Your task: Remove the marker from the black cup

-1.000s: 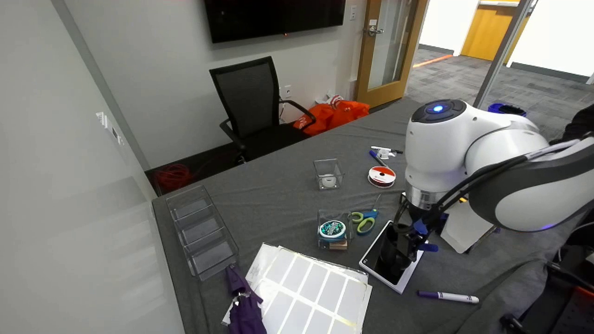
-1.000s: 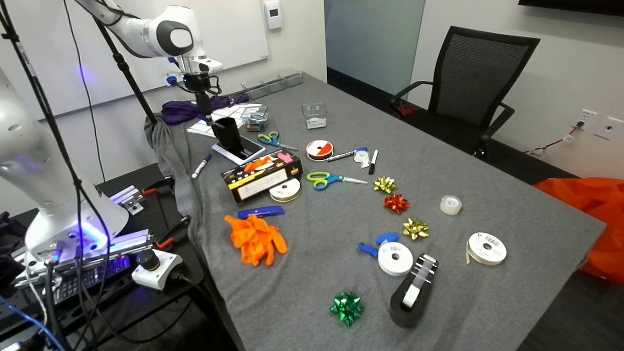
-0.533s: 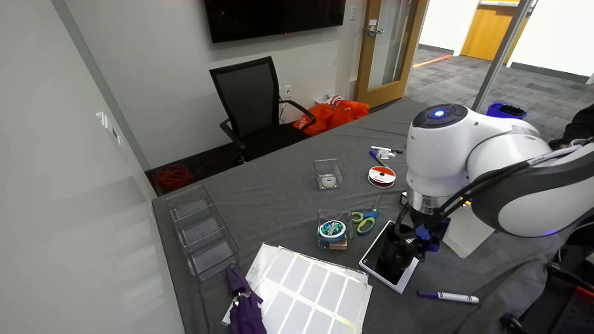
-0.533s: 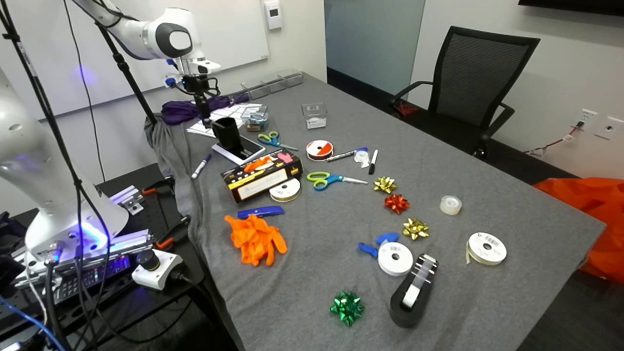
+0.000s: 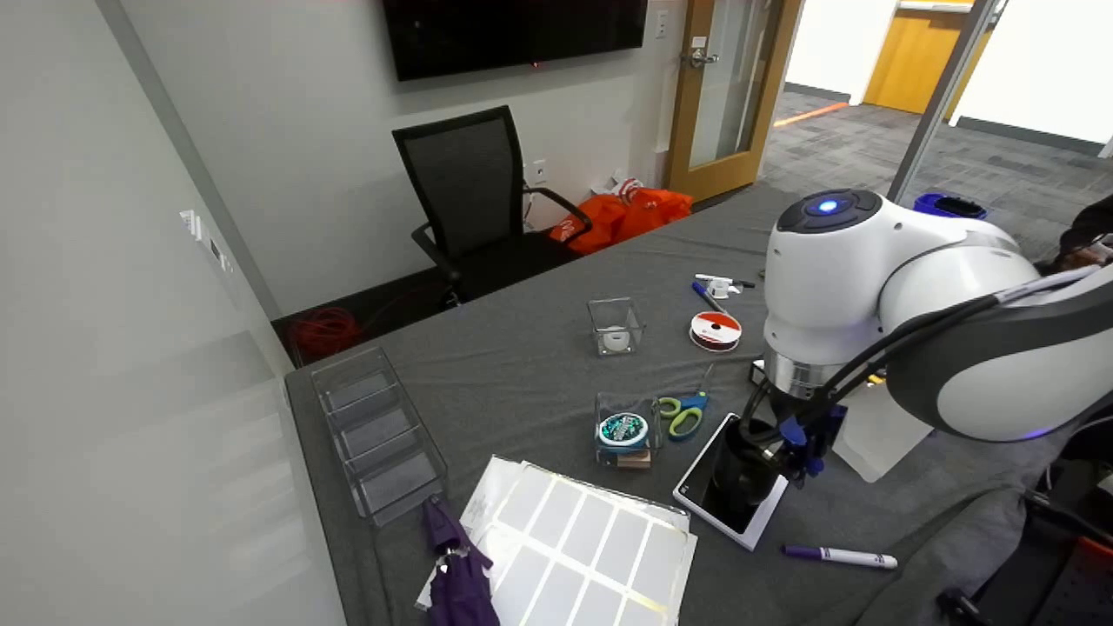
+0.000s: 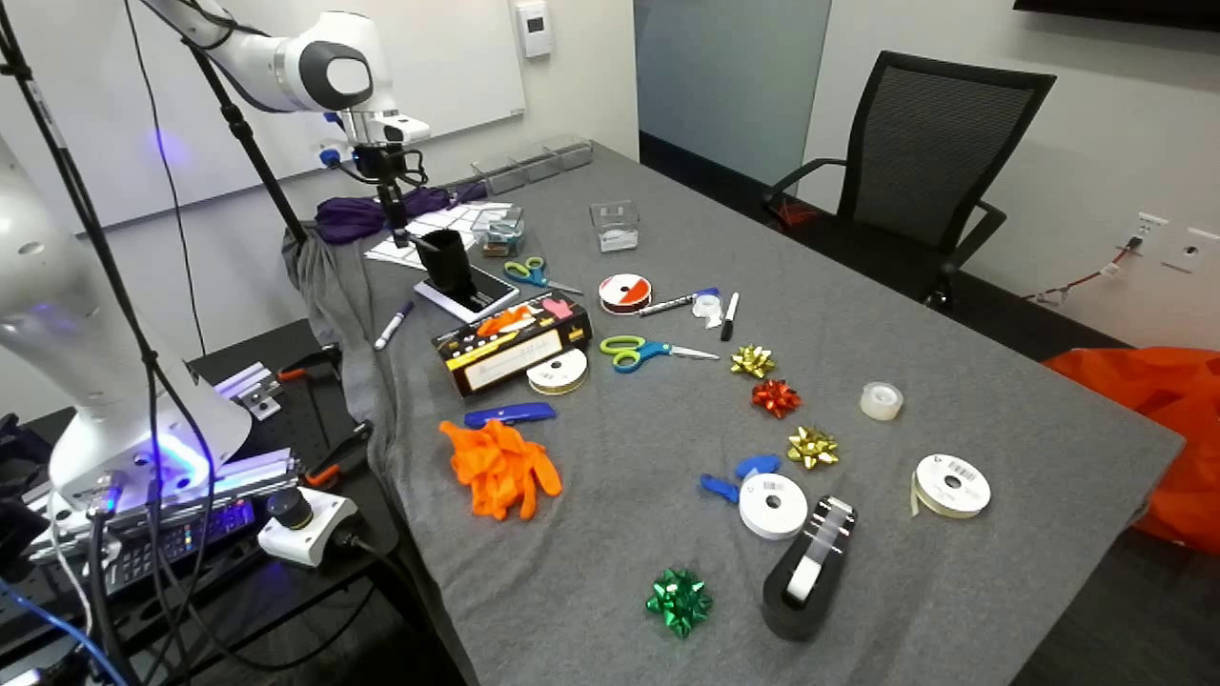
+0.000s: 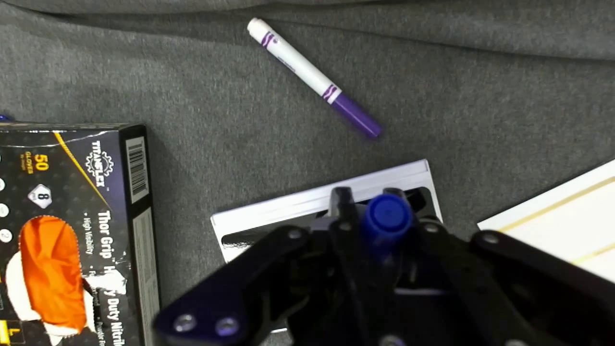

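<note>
The black cup (image 6: 444, 264) stands upright on a flat white-edged box (image 6: 484, 303); both exterior views show it. A marker with a blue end (image 7: 388, 214) points up toward the camera in the wrist view. Its pale shaft slants from the cup's rim to my gripper (image 6: 401, 236) in an exterior view; whether its lower end is inside the cup is hard to tell. In the wrist view, my gripper (image 7: 368, 194) has its fingers (image 7: 342, 202) pressed in from both sides of the marker, shut on it. The cup itself cannot be made out there behind the dark gripper.
A purple-and-white marker (image 7: 307, 72) lies on the cloth near the white-edged box. Beside that box stands a glove box (image 6: 513, 343). Scissors (image 5: 685, 413), a clear container (image 5: 624, 435) and label sheets (image 5: 583, 548) lie around the cup.
My gripper has shut on the marker over the last second. It has shifted a little away from the cup's rim. The cup has not visibly moved.
</note>
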Tool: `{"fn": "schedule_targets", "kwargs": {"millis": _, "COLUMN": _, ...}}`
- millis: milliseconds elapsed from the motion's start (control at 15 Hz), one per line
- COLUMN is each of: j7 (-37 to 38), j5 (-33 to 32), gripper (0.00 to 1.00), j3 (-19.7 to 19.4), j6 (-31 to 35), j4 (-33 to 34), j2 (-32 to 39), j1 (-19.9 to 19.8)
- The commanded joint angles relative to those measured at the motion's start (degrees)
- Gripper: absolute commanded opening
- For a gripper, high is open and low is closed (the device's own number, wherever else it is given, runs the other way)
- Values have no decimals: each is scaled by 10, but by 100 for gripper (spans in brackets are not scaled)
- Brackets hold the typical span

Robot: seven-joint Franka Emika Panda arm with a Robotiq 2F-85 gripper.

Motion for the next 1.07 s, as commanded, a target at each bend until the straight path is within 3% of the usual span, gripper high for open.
{"fn": "schedule_targets", "kwargs": {"millis": 0, "j7": -43, "j5": 50, "gripper": 5, "j3": 4, "j6": -26, "j4": -27, "j2": -51, "j1": 3}}
{"fn": "schedule_targets", "kwargs": {"millis": 600, "j7": -156, "j5": 180, "gripper": 5, "j3": 10, "j6": -161, "j4": -40, "j2": -202, "j1": 5}}
{"fn": "schedule_targets", "kwargs": {"millis": 1000, "j7": -225, "j5": 249, "gripper": 5, "j3": -9, "j6": -156, "j4": -24, "j2": -302, "j1": -2}}
